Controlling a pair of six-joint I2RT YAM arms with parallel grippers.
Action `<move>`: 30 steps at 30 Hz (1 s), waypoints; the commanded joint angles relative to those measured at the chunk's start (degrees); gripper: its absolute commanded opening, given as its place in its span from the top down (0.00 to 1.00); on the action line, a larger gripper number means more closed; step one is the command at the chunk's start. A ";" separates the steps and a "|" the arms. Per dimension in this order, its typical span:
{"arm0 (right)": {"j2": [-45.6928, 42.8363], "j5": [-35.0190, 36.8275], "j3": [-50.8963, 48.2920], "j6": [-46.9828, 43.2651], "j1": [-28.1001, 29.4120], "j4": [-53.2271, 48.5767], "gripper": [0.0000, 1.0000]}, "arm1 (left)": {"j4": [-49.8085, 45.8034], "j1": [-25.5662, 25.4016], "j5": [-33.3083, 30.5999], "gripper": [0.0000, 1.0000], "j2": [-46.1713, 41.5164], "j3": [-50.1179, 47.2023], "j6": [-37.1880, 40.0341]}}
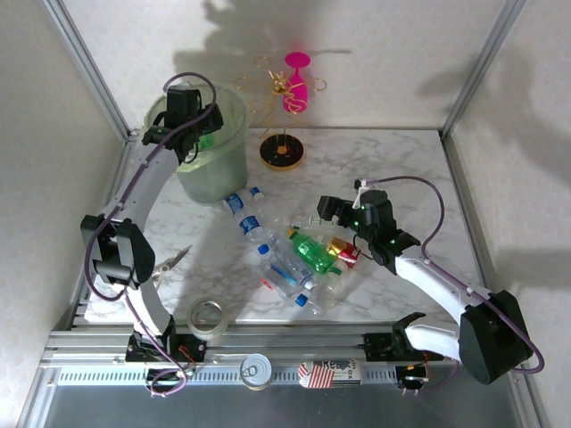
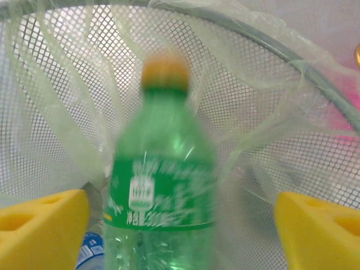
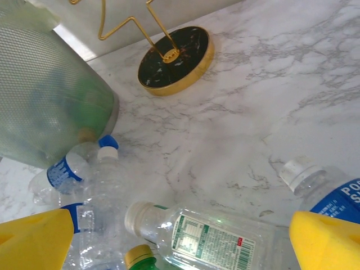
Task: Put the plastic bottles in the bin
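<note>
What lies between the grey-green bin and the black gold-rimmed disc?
Nothing: the right wrist view shows bare white marble tabletop between the grey-green mesh bin and the gold-rimmed black disc.

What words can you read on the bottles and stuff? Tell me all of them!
"PO": white letters on the blue-labelled bottle; the rest is cut off.
"KE": on a sticker on the front rail.
Green bottle: label writing too blurred to read.
Clear bottle: white label print too small to read.
</note>
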 commanded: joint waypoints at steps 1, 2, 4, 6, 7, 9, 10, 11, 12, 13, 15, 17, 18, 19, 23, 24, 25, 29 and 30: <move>1.42 2.39 0.39 0.45 -0.77 -1.69 0.01 | -0.37 -0.17 0.21 0.01 -3.83 -0.11 -0.95; 1.95 2.51 0.51 0.65 -1.03 -2.19 0.01 | -0.06 -0.43 0.45 0.01 -4.66 -0.26 -1.16; 3.30 2.80 1.18 0.39 -1.59 -3.51 0.01 | 1.30 -1.40 0.97 0.00 -7.09 -1.31 -1.36; 4.90 3.62 2.21 -2.56 -2.25 -5.48 0.01 | 3.83 -3.08 1.89 0.00 -10.31 -3.61 -1.36; 5.52 4.47 2.95 -4.07 -2.52 -6.88 0.01 | 5.00 -4.10 2.41 0.00 -11.79 -4.88 -1.40; 7.71 6.40 5.10 -7.65 -3.44 -10.52 0.01 | 8.46 -6.84 3.45 0.00 -15.13 -8.41 -1.83; 8.86 6.79 6.11 -8.87 -3.74 -11.85 0.01 | 10.20 -8.26 3.79 0.00 -16.54 -10.17 -2.09; 10.31 7.12 7.29 -10.05 -4.04 -13.41 0.01 | 12.63 -10.07 4.23 0.00 -18.10 -12.48 -2.37; 11.70 7.94 8.55 -10.88 -4.12 -15.07 0.01 | 15.26 -11.93 4.99 0.00 -19.51 -14.92 -2.62; 13.21 8.54 9.87 -11.67 -4.25 -16.39 0.01 | 17.63 -13.37 5.52 0.00 -20.57 -16.93 -3.16; 16.18 11.24 12.72 -13.43 -4.40 -19.84 0.01 | 22.25 -15.99 7.27 0.00 -22.12 -20.33 -4.71; 18.67 13.25 14.81 -15.07 -4.78 -22.28 0.01 | 25.25 -18.01 8.66 0.00 -22.32 -22.06 -6.31; 19.75 13.52 15.81 -16.12 -5.00 -23.47 0.01 | 26.81 -19.16 9.38 0.00 -22.32 -22.93 -7.04; 20.70 13.56 16.44 -16.94 -5.22 -24.32 0.01 | 28.09 -20.13 10.04 0.00 -22.21 -23.70 -7.54; 24.27 13.43 19.08 -19.07 -5.75 -27.76 0.04 | 31.10 -24.72 10.73 0.00 -20.40 -26.66 -8.19; 24.91 13.47 19.36 -19.24 -5.83 -28.09 0.04 | 31.47 -25.76 10.29 0.00 -19.83 -27.45 -8.43; 25.35 13.42 19.40 -19.43 -5.84 -28.12 0.04 | 32.02 -26.55 10.14 0.00 -19.44 -28.27 -8.81; 27.36 13.39 19.72 -20.20 -6.25 -28.28 0.06 | 36.15 -29.18 11.27 0.00 -17.86 -34.24 -13.57; 27.76 13.54 19.69 -20.22 -6.43 -28.21 0.06 | 36.90 -29.84 11.30 0.00 -17.52 -35.68 -14.88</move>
